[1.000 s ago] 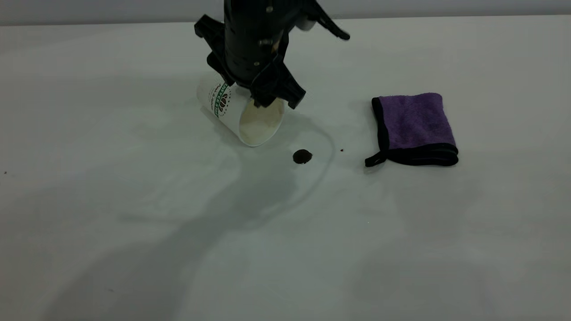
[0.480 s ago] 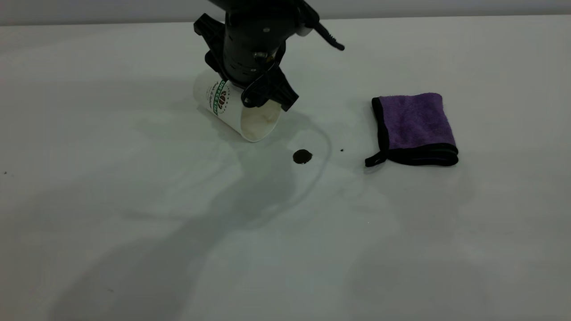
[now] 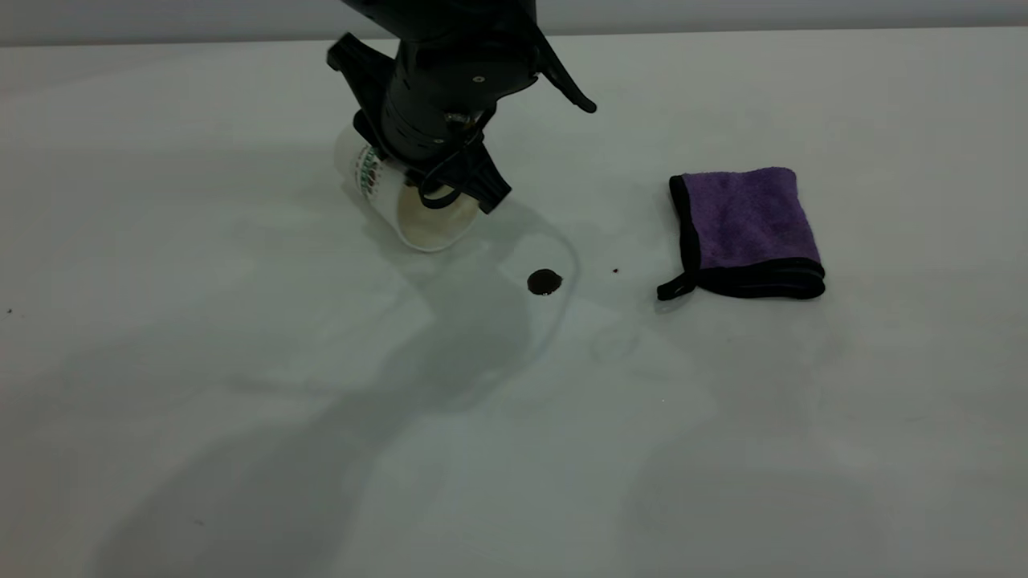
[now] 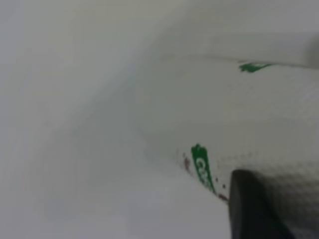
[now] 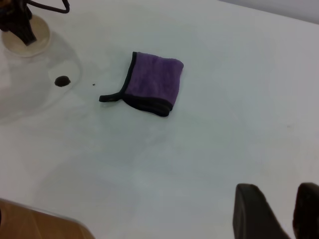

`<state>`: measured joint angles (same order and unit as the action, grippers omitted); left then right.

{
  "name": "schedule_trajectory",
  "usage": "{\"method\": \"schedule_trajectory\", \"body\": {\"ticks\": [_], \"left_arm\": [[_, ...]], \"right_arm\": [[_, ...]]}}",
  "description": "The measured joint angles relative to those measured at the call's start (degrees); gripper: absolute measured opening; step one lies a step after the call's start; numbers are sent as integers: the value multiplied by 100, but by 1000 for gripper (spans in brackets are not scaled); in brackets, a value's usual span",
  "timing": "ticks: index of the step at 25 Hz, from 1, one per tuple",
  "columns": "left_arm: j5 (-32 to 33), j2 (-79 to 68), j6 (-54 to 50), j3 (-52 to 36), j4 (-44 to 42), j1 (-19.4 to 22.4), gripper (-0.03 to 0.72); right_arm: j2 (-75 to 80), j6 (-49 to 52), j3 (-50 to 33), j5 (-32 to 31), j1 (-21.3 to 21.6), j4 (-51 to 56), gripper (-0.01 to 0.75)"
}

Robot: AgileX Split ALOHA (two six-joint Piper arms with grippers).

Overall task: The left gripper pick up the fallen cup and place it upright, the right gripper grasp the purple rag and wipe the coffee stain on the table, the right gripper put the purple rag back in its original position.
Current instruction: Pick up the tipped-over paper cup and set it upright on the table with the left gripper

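Observation:
The fallen cup (image 3: 384, 199), white with a green band, is tilted, its cream mouth facing the front of the table (image 3: 241, 361). My left gripper (image 3: 438, 189) is closing on its rim, one finger inside the mouth. Up close in the left wrist view, a black finger (image 4: 251, 209) presses the cup's ribbed wall (image 4: 249, 114). The coffee stain (image 3: 544, 282) lies just right of the cup. Further right, the folded purple rag (image 3: 747, 225) lies flat. The right wrist view shows the rag (image 5: 154, 84), stain (image 5: 62, 81) and cup (image 5: 25, 42) far off; my right gripper (image 5: 279, 211) hovers slightly open, holding nothing.
A tiny dark speck (image 3: 615, 271) sits between the stain and the rag. A faint curved shadow runs round the stain. A brown table edge (image 5: 40, 221) shows in the right wrist view.
My left gripper has swung left with the cup in it. The cup's mouth has drawn back from the stain and tipped more upward. Rag and stain have not moved.

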<state>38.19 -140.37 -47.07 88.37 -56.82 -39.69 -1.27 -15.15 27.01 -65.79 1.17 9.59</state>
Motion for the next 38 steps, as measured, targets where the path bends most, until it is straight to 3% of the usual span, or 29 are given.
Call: {"method": "schedule_trajectory", "body": {"ticks": [5, 8, 11, 17, 22, 29, 38], "left_arm": [[454, 130, 239, 21, -110, 0, 46], [545, 304, 845, 200, 373, 23, 9], [800, 466, 2194, 589, 1473, 211, 8], [1423, 561, 5011, 1699, 4326, 1080, 8], [1586, 472, 6195, 2025, 5926, 1764, 8], [1908, 115, 6400, 2064, 6308, 2465, 8], [1952, -113, 6402, 2075, 6611, 2516, 14]], "right_arm": [[0, 0, 0, 0, 0, 0, 238], [0, 0, 0, 0, 0, 0, 238], [0, 5, 0, 0, 0, 0, 238], [0, 5, 0, 0, 0, 0, 238], [0, 5, 0, 0, 0, 0, 238], [0, 5, 0, 0, 0, 0, 238], [0, 5, 0, 0, 0, 0, 238]]}}
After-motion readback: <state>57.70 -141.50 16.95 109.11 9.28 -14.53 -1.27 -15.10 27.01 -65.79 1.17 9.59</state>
